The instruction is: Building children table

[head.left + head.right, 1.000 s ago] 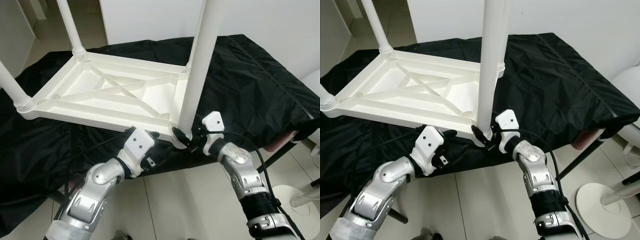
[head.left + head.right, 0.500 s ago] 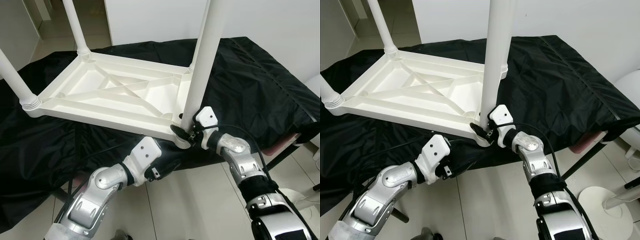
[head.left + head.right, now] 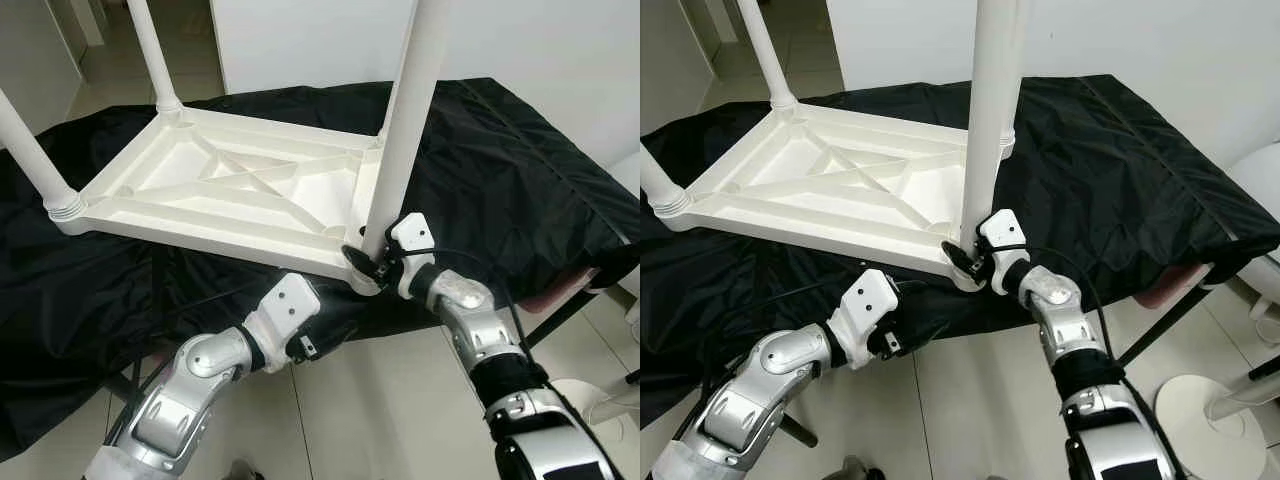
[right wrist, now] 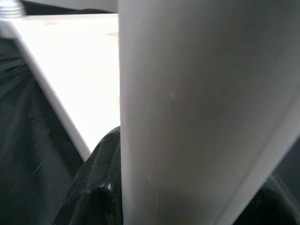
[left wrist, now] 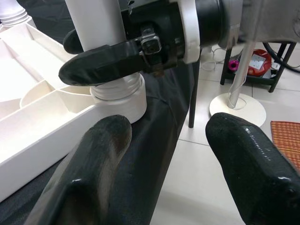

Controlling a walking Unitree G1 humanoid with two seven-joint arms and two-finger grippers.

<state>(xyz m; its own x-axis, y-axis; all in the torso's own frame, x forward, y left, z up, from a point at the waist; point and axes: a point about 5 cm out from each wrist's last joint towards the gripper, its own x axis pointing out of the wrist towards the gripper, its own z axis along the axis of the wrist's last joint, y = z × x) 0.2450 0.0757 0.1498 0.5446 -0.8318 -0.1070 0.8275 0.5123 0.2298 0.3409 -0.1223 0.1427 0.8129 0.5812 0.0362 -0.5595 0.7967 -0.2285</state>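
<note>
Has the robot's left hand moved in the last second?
Yes. The left hand has drawn back from the white tabletop's near edge, toward the robot.

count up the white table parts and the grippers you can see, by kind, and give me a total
White table legs: 4
White tabletop, upside down: 1
Grippers, left and right: 2
Total: 7
</note>
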